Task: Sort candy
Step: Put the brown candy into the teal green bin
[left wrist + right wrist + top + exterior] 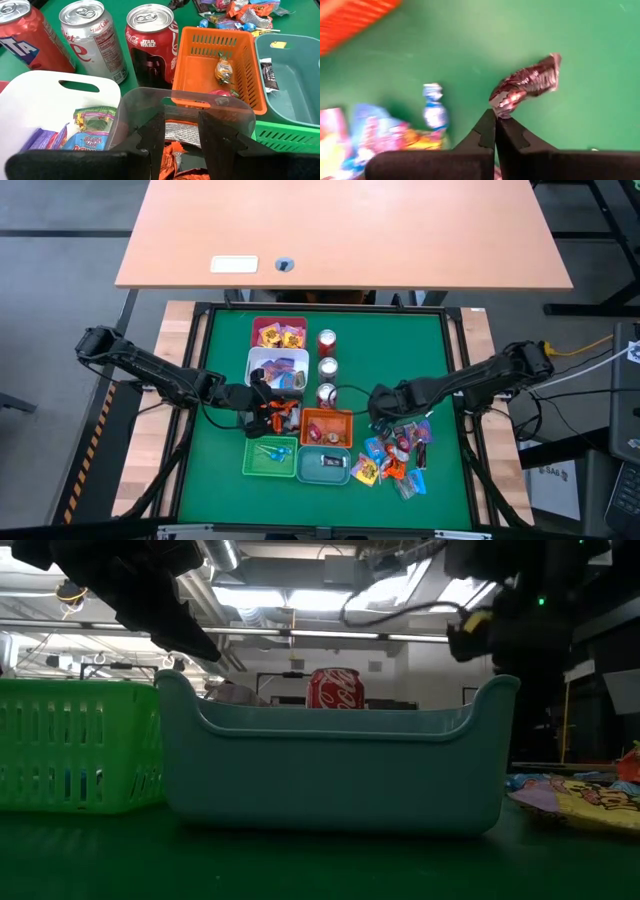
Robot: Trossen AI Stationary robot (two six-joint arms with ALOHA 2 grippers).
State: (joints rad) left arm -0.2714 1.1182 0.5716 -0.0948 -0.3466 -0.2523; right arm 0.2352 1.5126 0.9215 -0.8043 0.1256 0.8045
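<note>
Fingers [495, 131] of our right gripper [495, 120] are pressed together on one end of a dark crinkly sweet [527, 84], pinched by the wrapper's tail so the rest hangs free above the green tabletop [580, 45] and can be carried off; we judge it is meant for one of the bins. Beside it lies a blue lollipop [434, 112], part of the loose pile of candy [398, 452] waiting unsorted on the right of the tabletop, next to the teal bin [325, 464]. Our left gripper [182, 131] hangs over the bins with its fingers apart, an orange-wrapped sweet [172, 155] and a silvery one lying between and under them; we cannot tell whether they grip either. Ahead of it, the orange bin [200, 65] holds a sweet or two, the white bin [55, 102] holds mixed packets, and three cans [150, 42] stand behind, left alone as no part of the sorting.
</note>
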